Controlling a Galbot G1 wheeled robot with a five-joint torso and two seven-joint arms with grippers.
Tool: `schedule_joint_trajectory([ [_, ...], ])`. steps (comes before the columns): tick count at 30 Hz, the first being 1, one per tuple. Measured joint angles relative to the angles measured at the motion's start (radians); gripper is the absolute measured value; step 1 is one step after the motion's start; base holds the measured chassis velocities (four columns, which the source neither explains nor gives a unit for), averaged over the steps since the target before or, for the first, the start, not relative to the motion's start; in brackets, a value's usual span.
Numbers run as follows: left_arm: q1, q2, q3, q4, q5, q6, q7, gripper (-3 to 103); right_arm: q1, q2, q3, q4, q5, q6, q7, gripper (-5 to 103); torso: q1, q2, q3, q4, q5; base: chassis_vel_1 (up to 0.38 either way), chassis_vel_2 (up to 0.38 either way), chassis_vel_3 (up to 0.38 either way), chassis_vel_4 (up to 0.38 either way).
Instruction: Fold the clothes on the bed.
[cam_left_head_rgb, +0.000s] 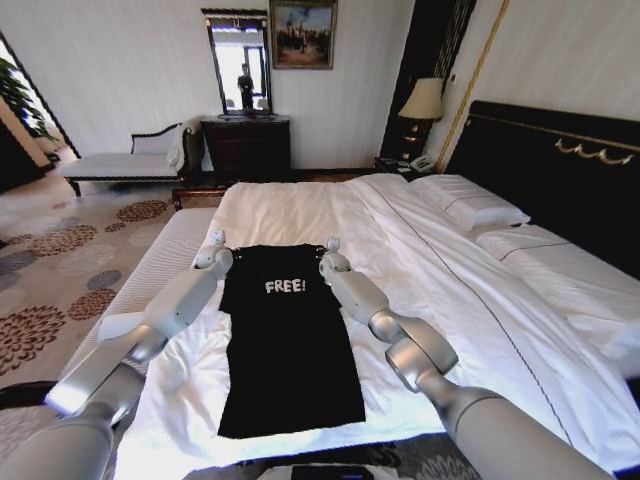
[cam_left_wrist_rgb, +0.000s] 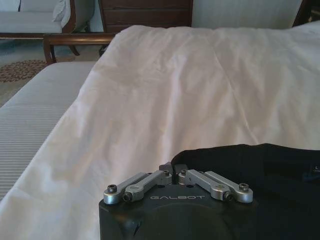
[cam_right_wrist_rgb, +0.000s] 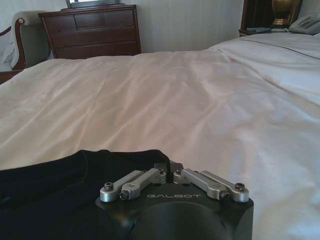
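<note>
Black T-shirt (cam_left_head_rgb: 290, 340), its top end held up, lies near the bed's (cam_left_head_rgb: 420, 260) foot, soft and limp, best pinched at the shoulder corners, where left gripper (cam_left_head_rgb: 216, 243) and right gripper (cam_left_head_rgb: 330, 247) fingers pinch fabric.

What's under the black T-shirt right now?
The T-shirt, its top end held up, lies on the bed's white sheet, which shows all around it. The left gripper and right gripper sit at its top corners. The sheet beneath the shirt is covered.
</note>
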Motion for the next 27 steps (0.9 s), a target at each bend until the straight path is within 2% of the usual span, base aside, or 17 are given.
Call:
schedule_joint_trajectory([
  [6,0.000,-0.052,-0.008,0.065,0.019,0.001,-0.013,0,0.010,0.005,0.049,-0.075,-0.063,0.018,-0.038,1,0.000,0.000,0.000,-0.0004,0.0000,0.000,0.000,0.000,0.000],
  [8,-0.001,-0.058,-0.010,0.075,0.022,0.015,-0.014,-2,0.010,0.004,0.052,-0.081,-0.065,0.012,-0.051,1,0.000,0.000,0.000,-0.0005,-0.0001,0.000,0.000,0.000,0.000],
  [10,-0.002,-0.061,-0.013,0.081,0.028,0.025,-0.012,1,0.008,0.003,0.049,-0.081,-0.066,0.008,-0.057,1,0.000,0.000,0.000,-0.0005,-0.0001,0.000,0.000,0.000,0.000],
  [13,-0.007,-0.072,-0.034,0.110,0.049,0.049,-0.001,18,-0.006,0.002,0.030,-0.077,-0.071,0.000,-0.081,16,0.000,0.000,0.000,-0.0002,-0.0001,0.000,0.000,0.000,0.000],
  [15,-0.008,-0.073,-0.036,0.112,0.049,0.051,-0.001,18,-0.008,0.002,0.027,-0.074,-0.070,-0.002,-0.084,16,0.000,0.000,0.000,-0.0002,0.0000,0.000,0.000,0.000,0.000],
  [16,-0.009,-0.073,-0.039,0.116,0.051,0.052,0.000,24,-0.012,0.001,0.019,-0.067,-0.068,-0.005,-0.090,27,0.000,0.000,0.000,-0.0002,0.0000,0.000,0.000,0.000,0.000],
  [17,-0.009,-0.073,-0.039,0.117,0.052,0.052,0.000,28,-0.015,0.001,0.012,-0.062,-0.066,-0.006,-0.092,27,0.000,0.000,0.000,-0.0001,0.0000,0.000,0.000,0.000,0.000],
  [18,-0.008,-0.072,-0.039,0.117,0.053,0.051,0.001,34,-0.018,0.001,0.004,-0.055,-0.063,-0.007,-0.093,33,0.000,0.000,0.000,-0.0002,-0.0001,0.000,0.000,0.000,0.000],
  [19,-0.007,-0.071,-0.040,0.114,0.052,0.050,0.001,34,-0.020,0.001,-0.001,-0.049,-0.059,-0.008,-0.093,38,0.000,0.000,0.000,-0.0003,-0.0001,0.000,0.000,0.000,0.000],
  [20,-0.003,-0.067,-0.041,0.104,0.050,0.048,0.001,40,-0.023,0.001,-0.010,-0.036,-0.050,-0.012,-0.091,44,0.000,0.000,0.000,-0.0004,-0.0001,0.000,0.000,0.000,0.000],
  [21,-0.003,-0.067,-0.041,0.104,0.050,0.048,0.001,40,-0.023,0.001,-0.010,-0.036,-0.050,-0.012,-0.091,44,0.000,0.000,0.000,-0.0004,-0.0001,0.000,0.000,0.000,0.000],
  [22,0.006,-0.056,-0.041,0.081,0.043,0.047,0.000,45,-0.030,-0.001,-0.024,-0.012,-0.031,-0.018,-0.082,49,0.000,0.000,0.000,-0.0004,-0.0001,0.000,0.000,0.000,0.000],
  [23,0.015,-0.045,-0.041,0.060,0.037,0.046,0.000,51,-0.037,-0.009,-0.037,0.012,-0.009,-0.027,-0.069,49,0.000,0.000,0.000,-0.0001,0.0000,0.000,0.000,0.000,0.000],
  [25,0.049,-0.014,-0.048,-0.015,0.011,0.040,-0.010,61,-0.060,-0.040,-0.062,0.080,0.046,-0.048,-0.037,60,0.000,0.000,0.000,0.0001,0.0000,0.000,0.000,0.000,0.000],
  [26,0.049,-0.014,-0.048,-0.015,0.011,0.040,-0.010,61,-0.060,-0.040,-0.062,0.080,0.046,-0.048,-0.037,60,0.000,0.000,0.000,0.0001,0.0000,0.000,0.000,0.000,0.000],
  [27,0.083,0.010,-0.061,-0.080,-0.007,0.032,-0.020,67,-0.080,-0.068,-0.077,0.139,0.086,-0.062,-0.014,65,0.000,0.000,0.000,0.0001,-0.0001,0.000,0.000,0.000,0.000],
])
